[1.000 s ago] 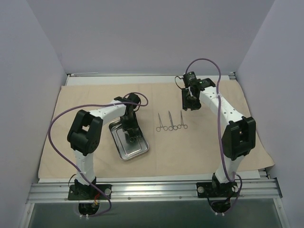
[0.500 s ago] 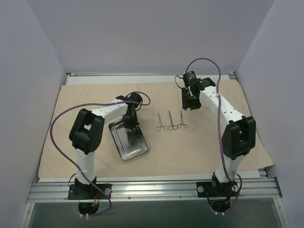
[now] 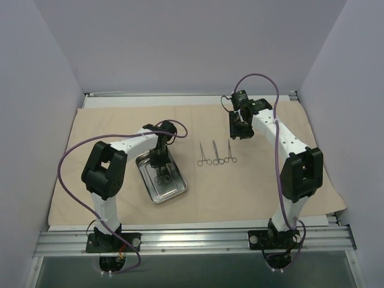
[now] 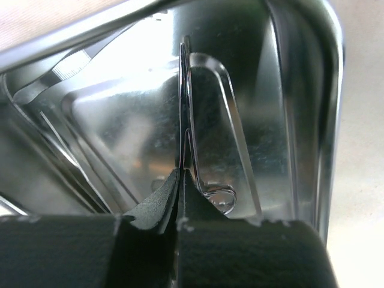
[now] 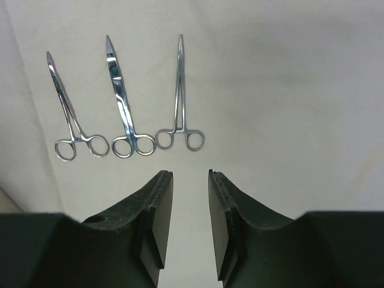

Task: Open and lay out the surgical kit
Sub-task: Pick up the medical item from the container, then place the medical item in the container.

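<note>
One forceps (image 4: 183, 102) is pinched tight in the tray (image 4: 312, 120) by the left claw (image 4: 180, 180); the right claw (image 5: 190, 198) is held ajar, empty, near two forceps (image 5: 125, 102) and a pair of scissors on the cloth (image 5: 288, 90).

The left arm (image 3: 132, 143) bends toward the table's middle, its left gripper (image 4: 182, 180) pointing down and pinched tight on thin forceps (image 4: 185, 108). The right arm (image 3: 282, 141) reaches toward the far edge, the right gripper (image 5: 189, 180) with its fingers apart.
</note>
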`<state>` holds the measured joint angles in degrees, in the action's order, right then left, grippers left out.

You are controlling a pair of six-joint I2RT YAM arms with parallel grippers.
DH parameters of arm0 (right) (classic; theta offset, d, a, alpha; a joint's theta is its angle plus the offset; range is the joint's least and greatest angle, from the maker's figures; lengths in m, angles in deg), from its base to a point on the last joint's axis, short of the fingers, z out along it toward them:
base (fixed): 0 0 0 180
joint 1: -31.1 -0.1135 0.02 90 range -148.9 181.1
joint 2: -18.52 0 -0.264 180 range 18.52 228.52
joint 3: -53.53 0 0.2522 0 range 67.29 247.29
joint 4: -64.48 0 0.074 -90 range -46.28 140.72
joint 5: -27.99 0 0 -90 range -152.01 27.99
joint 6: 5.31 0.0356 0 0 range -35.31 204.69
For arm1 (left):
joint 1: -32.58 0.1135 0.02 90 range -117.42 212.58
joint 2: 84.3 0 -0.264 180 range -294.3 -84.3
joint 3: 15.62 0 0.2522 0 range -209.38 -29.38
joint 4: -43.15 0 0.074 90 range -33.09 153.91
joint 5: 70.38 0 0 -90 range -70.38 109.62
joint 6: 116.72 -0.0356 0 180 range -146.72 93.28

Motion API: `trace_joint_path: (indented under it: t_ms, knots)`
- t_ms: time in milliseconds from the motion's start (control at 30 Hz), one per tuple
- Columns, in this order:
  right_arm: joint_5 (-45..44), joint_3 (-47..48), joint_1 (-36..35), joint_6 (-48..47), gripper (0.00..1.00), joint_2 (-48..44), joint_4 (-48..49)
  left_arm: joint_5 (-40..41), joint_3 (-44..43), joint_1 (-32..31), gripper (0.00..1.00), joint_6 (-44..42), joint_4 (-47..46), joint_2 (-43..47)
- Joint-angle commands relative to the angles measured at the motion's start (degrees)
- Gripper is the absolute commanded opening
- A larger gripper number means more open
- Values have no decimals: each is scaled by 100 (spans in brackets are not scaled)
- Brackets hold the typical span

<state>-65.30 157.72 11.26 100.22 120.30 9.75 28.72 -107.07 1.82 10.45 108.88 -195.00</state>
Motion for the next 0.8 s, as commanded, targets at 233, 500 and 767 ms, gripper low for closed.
trace_joint_path:
  t_ms: [233,500,767]
  knots:
    - [30,115,32,-6,31,-61,-95,65,-79,-9,18,-122,156,655]
    - [39,89,32,-15,31,-79,-95,100,-264,18,42,-218,183,417]
    - [83,-34,32,-6,31,-70,-60,267,-712,79,45,-465,-142,-75]
